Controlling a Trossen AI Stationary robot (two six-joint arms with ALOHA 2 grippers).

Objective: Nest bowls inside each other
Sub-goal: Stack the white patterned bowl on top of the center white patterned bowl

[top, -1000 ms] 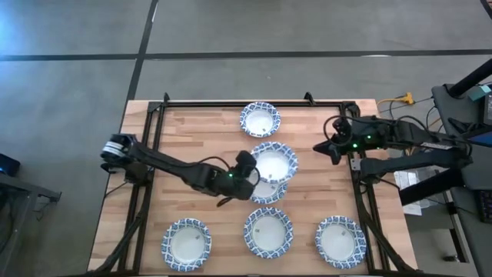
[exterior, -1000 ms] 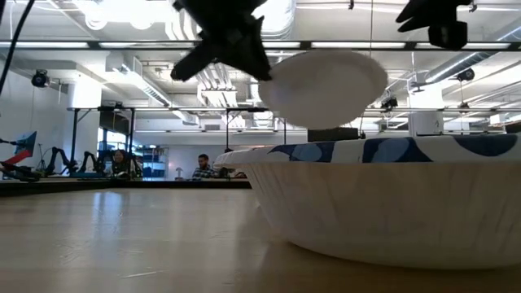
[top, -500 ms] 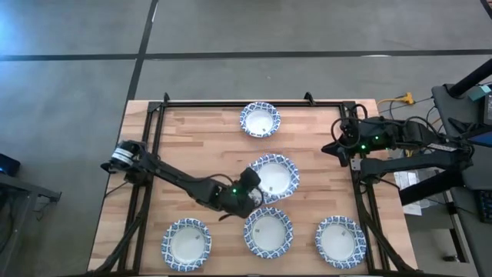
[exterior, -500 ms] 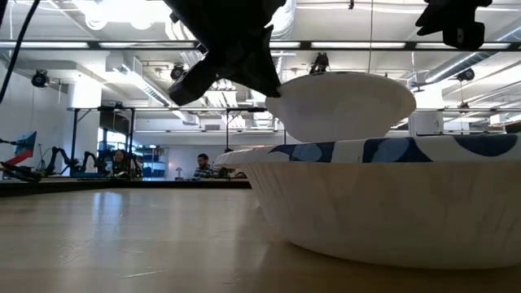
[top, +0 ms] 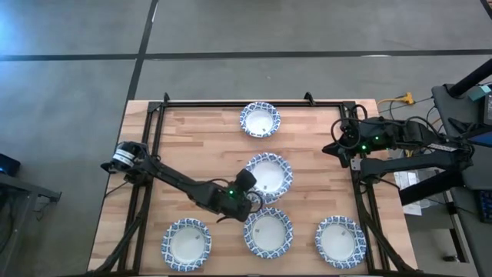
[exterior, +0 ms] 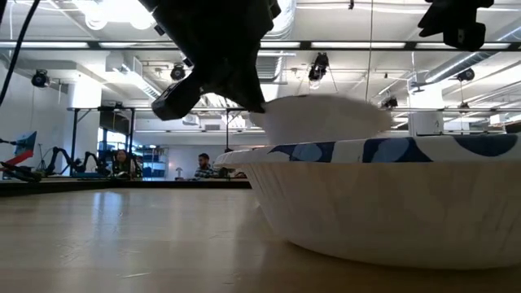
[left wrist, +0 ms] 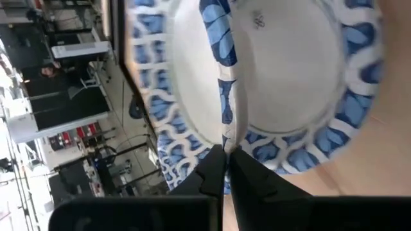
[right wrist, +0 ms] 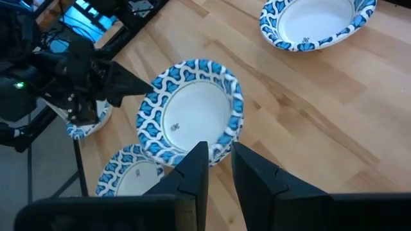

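Note:
My left gripper (top: pixel 250 197) is shut on a blue-and-white bowl (top: pixel 269 175) at mid-table. The bowl shows white from below in the low view (exterior: pixel 319 119). It hangs over a second bowl (left wrist: pixel 289 64) that lies on the table and is almost covered in the high view. Whether the two touch, I cannot tell. Single bowls rest on their bases at the far middle (top: pixel 260 120), near left (top: pixel 186 243), near middle (top: pixel 267 231) and near right (top: pixel 340 240). My right gripper (top: pixel 330 148) is nearly shut and empty, above the table's right edge. My left gripper pinches the held bowl's rim (left wrist: pixel 226 138) between its two fingers, at the side toward the table's near-left. The fingers come slanting from the near left, one on the rim's inner face and one on its outer. The bowl is slightly tilted over the lower bowl.
A black metal frame (top: pixel 231 102) runs along the table's far and side edges. Bare wood lies at the table's left (top: pixel 177 138) and between the far bowl and the right arm. The near-middle bowl fills the low view's foreground (exterior: pixel 391 203).
My left gripper has gone toward the table's near edge and down with its bowl. The bowl has come lower and more level, and now covers the bowl below it, which showed before. My right gripper has drawn back a little toward the right edge.

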